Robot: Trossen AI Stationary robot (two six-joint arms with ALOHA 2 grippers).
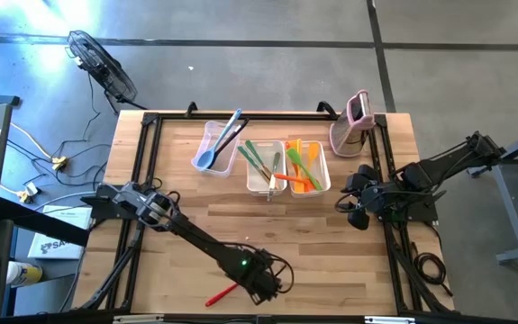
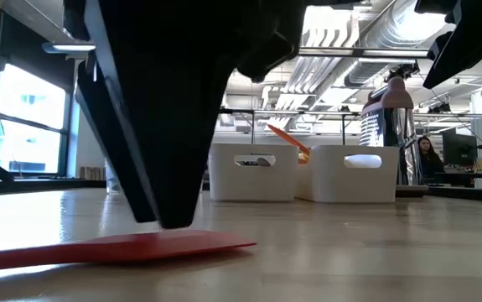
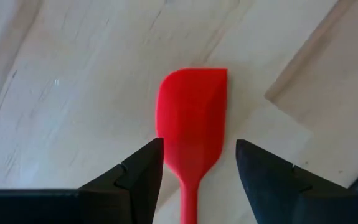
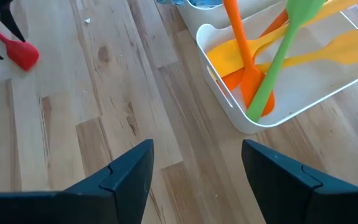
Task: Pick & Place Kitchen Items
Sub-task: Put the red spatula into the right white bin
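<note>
Your wooden surface point(image 1: 331, 261) carries three clear tubs in a row near its far edge. The left tub point(image 1: 212, 147) holds a blue spoon point(image 1: 215, 149) and a black utensil point(image 1: 230, 138). The middle tub point(image 1: 265, 169) holds green utensils point(image 1: 257, 158). The right tub point(image 1: 308, 167) holds orange spatulas point(image 1: 304, 180), yellow ones point(image 1: 313, 160) and a green one point(image 4: 282, 56). A pink-and-white gadget point(image 1: 352, 124) stands upright just beside the right tub, toward the far right corner.

Your left arm reaches across the surface to the near edge, around its middle. Its left gripper point(image 3: 198, 163) sits low over a red spatula point(image 3: 192, 124) that lies flat on the wood. The fingers point(image 3: 142, 171) stand open, one on each side of the spot where the blade narrows into the handle, and you can see a gap between only the right finger and the red. In the low view the gripper's tip comes down just about to the spatula; whether it touches cannot be told.

Your right arm waits at the right edge, near the right tub. The right gripper point(image 4: 196, 168) hangs above bare wood with its fingers open and nothing between them.
</note>
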